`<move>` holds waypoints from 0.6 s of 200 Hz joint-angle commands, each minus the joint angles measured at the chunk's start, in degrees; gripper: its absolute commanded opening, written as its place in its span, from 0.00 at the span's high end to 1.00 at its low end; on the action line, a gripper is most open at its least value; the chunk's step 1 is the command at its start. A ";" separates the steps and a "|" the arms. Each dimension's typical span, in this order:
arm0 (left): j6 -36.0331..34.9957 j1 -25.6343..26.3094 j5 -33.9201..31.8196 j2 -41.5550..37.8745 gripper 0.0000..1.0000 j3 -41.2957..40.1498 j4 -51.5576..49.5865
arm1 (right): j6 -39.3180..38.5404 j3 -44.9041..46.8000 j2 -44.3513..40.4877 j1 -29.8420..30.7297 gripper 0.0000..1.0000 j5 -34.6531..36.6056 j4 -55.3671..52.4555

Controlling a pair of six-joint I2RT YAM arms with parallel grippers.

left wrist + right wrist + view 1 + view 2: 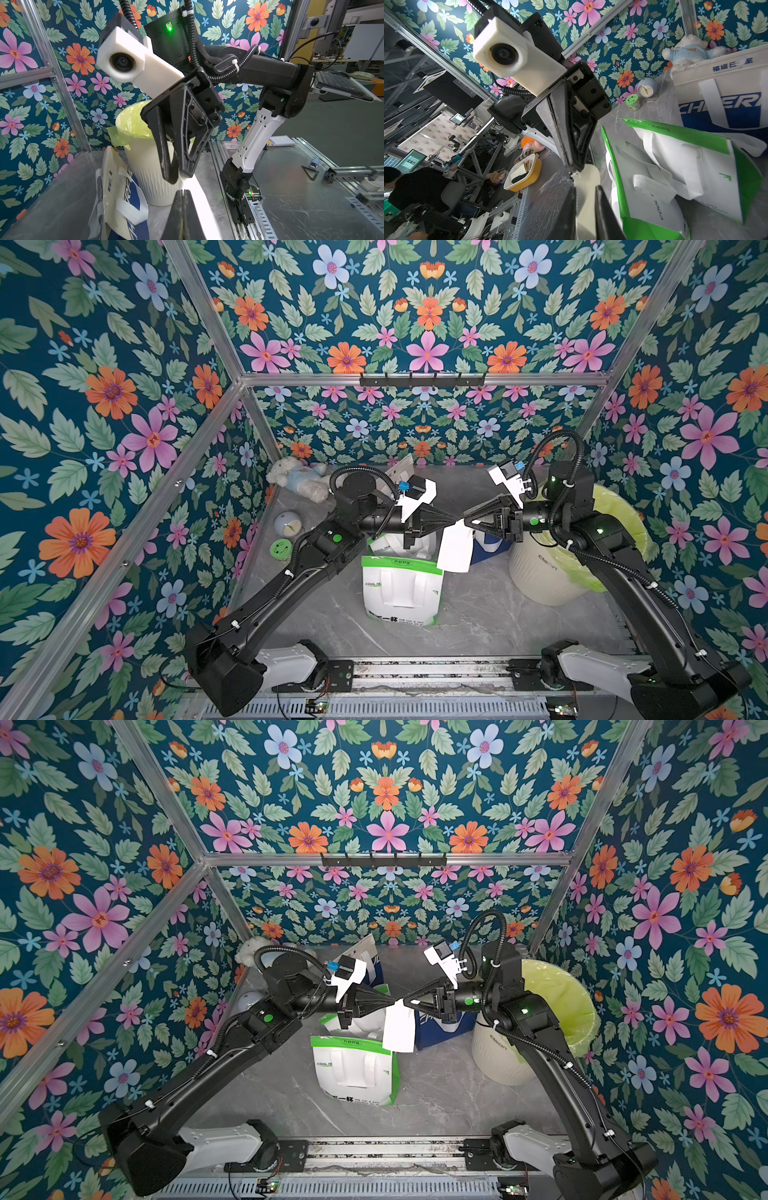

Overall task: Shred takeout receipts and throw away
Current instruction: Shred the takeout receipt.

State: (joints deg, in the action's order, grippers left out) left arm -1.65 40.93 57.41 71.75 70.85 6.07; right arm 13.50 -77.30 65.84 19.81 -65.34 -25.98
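The biggest thing on the gray stone-look table (478, 626) is the tall cream ribbed plastic bin (540, 576). It stands on my right side. A yellow-green plastic liner (619, 526) sits inside it and folds over its rim. I cannot see its bottom.

Next is the big white-and-blue paper bag (440, 1036), standing at the back, just beside the bin. I cannot see into it.

In front of it is a white-and-green paper bag (399, 597) with white strap handles (419, 587). A second white-and-green bag (384, 546) sits just behind it. From my right wrist I see white things in one open green bag, but I cannot tell straps from paper.

The takeout receipt (455, 549), a plain white floppy paper sheet, hangs in the air above the bags, near the bin. My left gripper (451, 523) is squeezed tight on its top edge. My right gripper (465, 521) pinches the same edge right next to it, with its fingers almost together.
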 commanded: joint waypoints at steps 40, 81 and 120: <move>0.51 0.12 0.63 0.86 1.00 0.78 2.01 | 0.48 -1.18 0.24 0.90 1.00 2.85 -1.84; 0.94 0.10 -2.64 1.42 0.31 1.09 1.41 | -1.12 -2.50 -0.35 2.39 1.00 6.02 -6.01; 1.20 0.07 -2.18 2.40 0.30 1.46 1.78 | -1.63 -2.77 -1.72 2.60 1.00 6.63 -6.79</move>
State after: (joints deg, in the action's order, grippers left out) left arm -0.45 40.93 55.16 73.60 71.50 6.02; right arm 13.15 -79.81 64.93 22.26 -59.51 -32.03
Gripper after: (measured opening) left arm 0.732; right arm 0.048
